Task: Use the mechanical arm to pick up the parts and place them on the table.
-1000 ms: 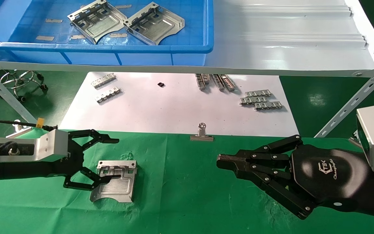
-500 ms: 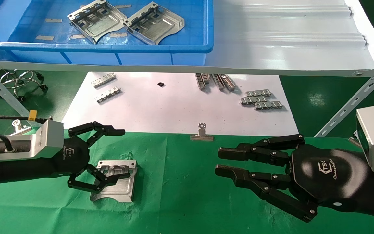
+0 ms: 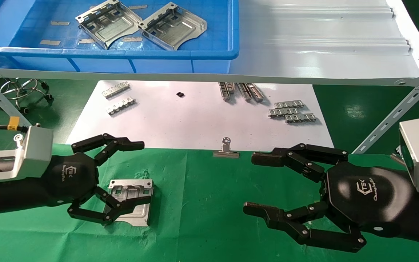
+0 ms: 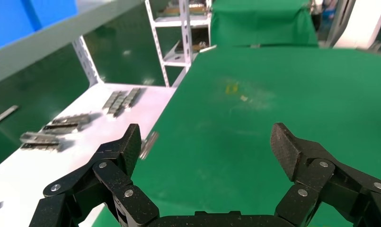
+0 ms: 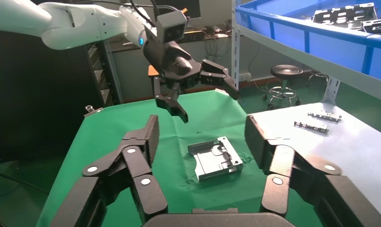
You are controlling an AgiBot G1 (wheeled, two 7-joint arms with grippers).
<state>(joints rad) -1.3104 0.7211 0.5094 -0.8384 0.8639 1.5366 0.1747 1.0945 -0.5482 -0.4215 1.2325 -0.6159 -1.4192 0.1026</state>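
One silver part (image 3: 136,214) lies flat on the green table (image 3: 202,225); the right wrist view shows this part (image 5: 216,158) alone on the cloth. My left gripper (image 3: 146,173) is open and holds nothing. In the right wrist view the left gripper (image 5: 209,106) hangs above the part and clear of it. The left wrist view shows that gripper (image 4: 207,142) over bare green cloth. My right gripper (image 3: 249,183) is about half open to the right of the part and faces it, and between its jaws there is nothing (image 5: 203,139). Two more parts (image 3: 109,22) (image 3: 173,29) lie in the blue bin.
The blue bin (image 3: 213,54) sits on a pale grey shelf (image 3: 322,43) at the back. Beneath it, a white paper sheet (image 3: 195,120) carries several notched strips (image 3: 291,112). A binder clip (image 3: 226,150) sits at the paper's front edge. Slanted shelf struts (image 3: 395,112) stand on both sides.
My right gripper went from shut to about half open. My left gripper, open, moved up and to the right, clear of the part, which stayed on the cloth.
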